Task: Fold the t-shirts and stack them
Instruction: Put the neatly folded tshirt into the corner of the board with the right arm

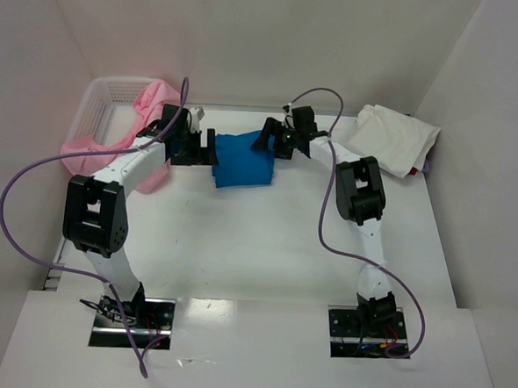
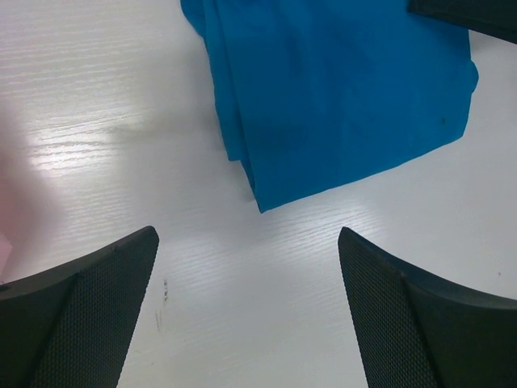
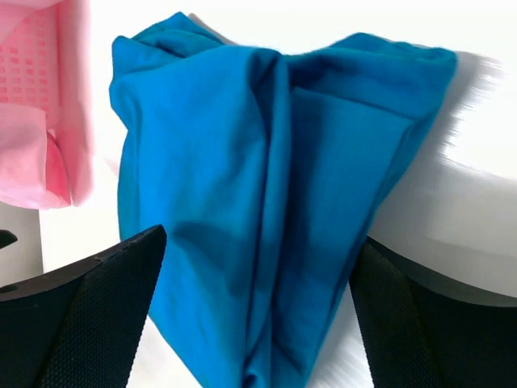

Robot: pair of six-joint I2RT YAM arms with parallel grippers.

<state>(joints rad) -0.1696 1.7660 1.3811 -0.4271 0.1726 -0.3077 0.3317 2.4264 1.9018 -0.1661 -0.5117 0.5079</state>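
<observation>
**Blue shirt sits between two wide-open end effectors**

Start with the white surface (image 1: 264, 247), boxed in by pale walls, both arms reaching away from their bases toward its far side. At the far left corner there's the white lattice basket (image 1: 102, 92), and the pink shirts (image 1: 155, 95) are spilling over its rim, bunched up and hanging down the near side. Over at the far right corner, the cream-white shirt (image 1: 394, 136) lies folded on top of a stack, well apart from everything else.

Now the middle of the far side: the blue shirt (image 1: 242, 162) lies flat on the surface, gathered into a compact, roughly folded shape with creases running along it.

The right end effector (image 3: 258, 242) is down over it from the right, fingers spread wide, blue cloth lying in the gap between them, nothing pinched. The left end effector (image 2: 246, 242) faces it from the left, fingers just as wide apart, over bare surface, with the shirt's corner just beyond its tips.
</observation>
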